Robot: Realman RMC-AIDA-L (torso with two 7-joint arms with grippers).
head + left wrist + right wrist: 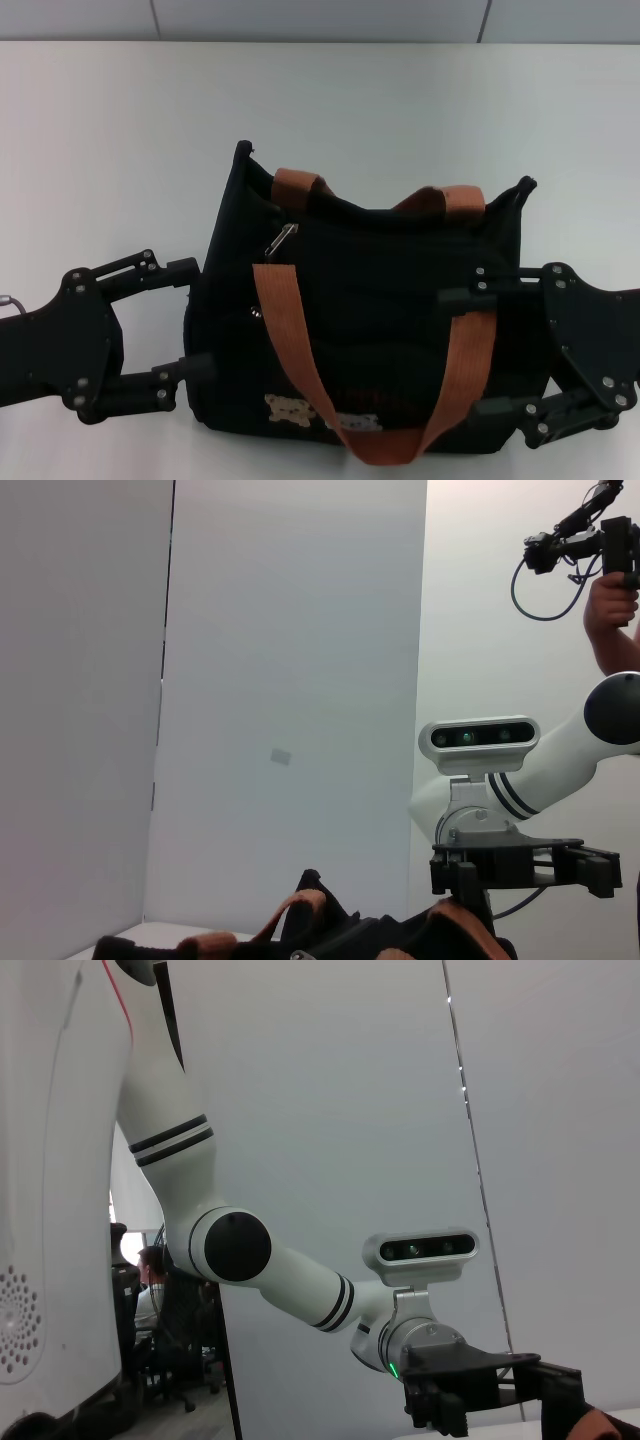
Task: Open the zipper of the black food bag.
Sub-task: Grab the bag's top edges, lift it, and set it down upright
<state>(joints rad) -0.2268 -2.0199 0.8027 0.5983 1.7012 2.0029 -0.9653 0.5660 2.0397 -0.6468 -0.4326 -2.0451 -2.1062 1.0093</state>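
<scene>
1. Here, nearest the robot, the left gripper point(192, 318) stands with its two black fingers spread wide, their tips against the left wall of the boxy black fabric food bag point(385, 330); it holds nothing.
2. Opposite, the right gripper point(468, 352) is likewise spread open, its fingers lying against the bag's right front, one near the right leg of the orange-brown webbing handle point(300, 365) that loops down the front face.
3. Between the two grippers, low on the bag's front, sits a small tan bear patch point(290, 409) with a pale grey patch point(355, 422) beside it.
4. Farther off, up and inward from the left gripper's upper finger, the slim silver pull tab of the zipper point(283, 241) hangs near the top edge on the bag's left side. The mouth beyond it looks partly gaping, though I cannot tell how far the zip has run.
5. Beyond the bag, the white table point(120, 130) runs back to the wall.
6. To my eye the step in hand is bracing the bag. Next, one gripper would need to rise to the tab, pinch it, and draw it along the track while the other steadies the bag.
</scene>
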